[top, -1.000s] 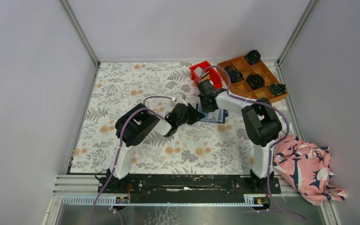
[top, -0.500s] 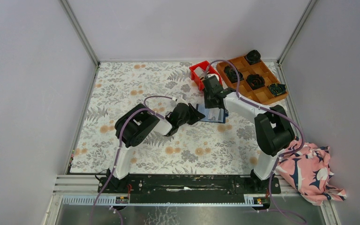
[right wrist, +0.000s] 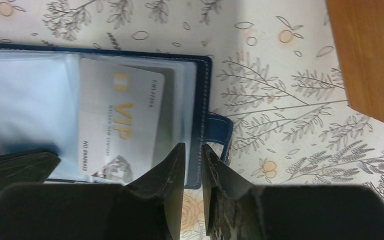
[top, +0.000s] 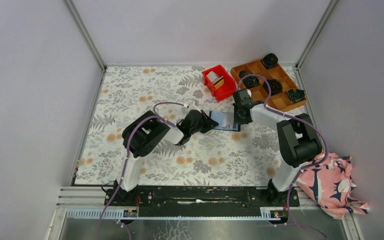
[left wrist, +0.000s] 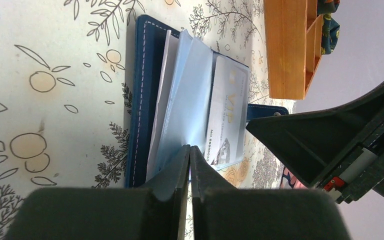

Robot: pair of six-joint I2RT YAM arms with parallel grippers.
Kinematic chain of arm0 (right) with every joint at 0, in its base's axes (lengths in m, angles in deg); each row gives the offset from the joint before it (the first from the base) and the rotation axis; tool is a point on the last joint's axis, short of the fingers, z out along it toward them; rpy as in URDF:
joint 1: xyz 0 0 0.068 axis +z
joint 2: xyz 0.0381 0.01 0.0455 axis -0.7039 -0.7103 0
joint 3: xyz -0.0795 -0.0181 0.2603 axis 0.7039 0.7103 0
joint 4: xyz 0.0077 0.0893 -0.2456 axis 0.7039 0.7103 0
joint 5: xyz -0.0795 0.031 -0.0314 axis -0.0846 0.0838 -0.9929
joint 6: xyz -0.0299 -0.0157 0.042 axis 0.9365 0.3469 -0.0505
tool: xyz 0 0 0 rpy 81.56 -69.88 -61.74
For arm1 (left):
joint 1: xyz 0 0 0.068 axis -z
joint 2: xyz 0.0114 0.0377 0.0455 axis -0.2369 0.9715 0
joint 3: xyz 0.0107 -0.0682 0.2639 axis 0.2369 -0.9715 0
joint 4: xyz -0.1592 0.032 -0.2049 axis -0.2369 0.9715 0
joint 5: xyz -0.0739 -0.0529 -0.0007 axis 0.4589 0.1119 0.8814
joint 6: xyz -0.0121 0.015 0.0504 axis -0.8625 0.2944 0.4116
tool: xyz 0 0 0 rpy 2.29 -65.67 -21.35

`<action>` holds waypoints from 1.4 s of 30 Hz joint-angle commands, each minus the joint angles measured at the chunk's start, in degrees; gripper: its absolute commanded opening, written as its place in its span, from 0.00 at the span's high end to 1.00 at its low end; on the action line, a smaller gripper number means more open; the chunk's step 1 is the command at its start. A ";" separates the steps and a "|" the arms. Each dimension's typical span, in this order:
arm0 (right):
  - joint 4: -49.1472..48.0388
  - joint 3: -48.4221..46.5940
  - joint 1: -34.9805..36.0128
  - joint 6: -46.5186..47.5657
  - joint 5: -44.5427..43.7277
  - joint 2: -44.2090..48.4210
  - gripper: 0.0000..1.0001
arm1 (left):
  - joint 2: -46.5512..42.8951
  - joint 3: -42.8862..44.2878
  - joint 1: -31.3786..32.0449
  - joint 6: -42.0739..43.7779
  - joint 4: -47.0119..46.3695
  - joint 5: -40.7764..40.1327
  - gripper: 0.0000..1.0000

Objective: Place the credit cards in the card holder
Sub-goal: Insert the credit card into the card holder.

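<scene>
The navy-blue card holder (top: 227, 121) lies open on the floral table. A white VIP card (left wrist: 227, 117) sits in its clear inner pockets and also shows in the right wrist view (right wrist: 120, 117). My left gripper (top: 208, 121) is shut on a pale pocket leaf (left wrist: 182, 107) at the holder's left side. My right gripper (top: 240, 114) hovers over the holder's right edge (right wrist: 200, 100) by the snap tab (right wrist: 222, 131). Its jaws stand a narrow slit apart with nothing between them. An orange-tan card (top: 221, 83) and a white piece (top: 213, 77) lie in the red bin (top: 228, 92).
A wooden grid tray (top: 282, 102) with dark rolled fabric bundles (top: 272, 86) stands at the back right, close to my right gripper; its side shows in the right wrist view (right wrist: 375, 55). A pink patterned cloth (top: 330, 180) lies off the table's right front.
My right gripper has shifted from above the holder to the holder's right edge. The left gripper has kept its hold and place.
</scene>
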 commanded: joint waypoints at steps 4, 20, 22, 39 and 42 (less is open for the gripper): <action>-2.02 2.14 -2.49 -1.45 -0.52 4.12 0.76 | -0.33 -0.44 0.98 3.61 10.82 -2.09 0.92; -2.10 1.41 -4.29 -1.77 1.99 -0.37 0.76 | 1.12 7.46 1.54 10.61 19.19 -2.54 0.92; -2.13 1.38 -4.42 -1.77 2.37 -0.77 0.76 | 1.54 8.13 1.53 11.13 19.70 -2.10 0.92; -2.29 1.07 -4.39 -1.77 4.05 -1.82 0.76 | -0.55 10.97 3.94 15.10 24.29 -1.89 0.93; -2.28 1.11 -4.43 -1.79 4.06 -1.82 0.76 | -1.21 11.38 4.70 15.45 25.04 -1.80 0.94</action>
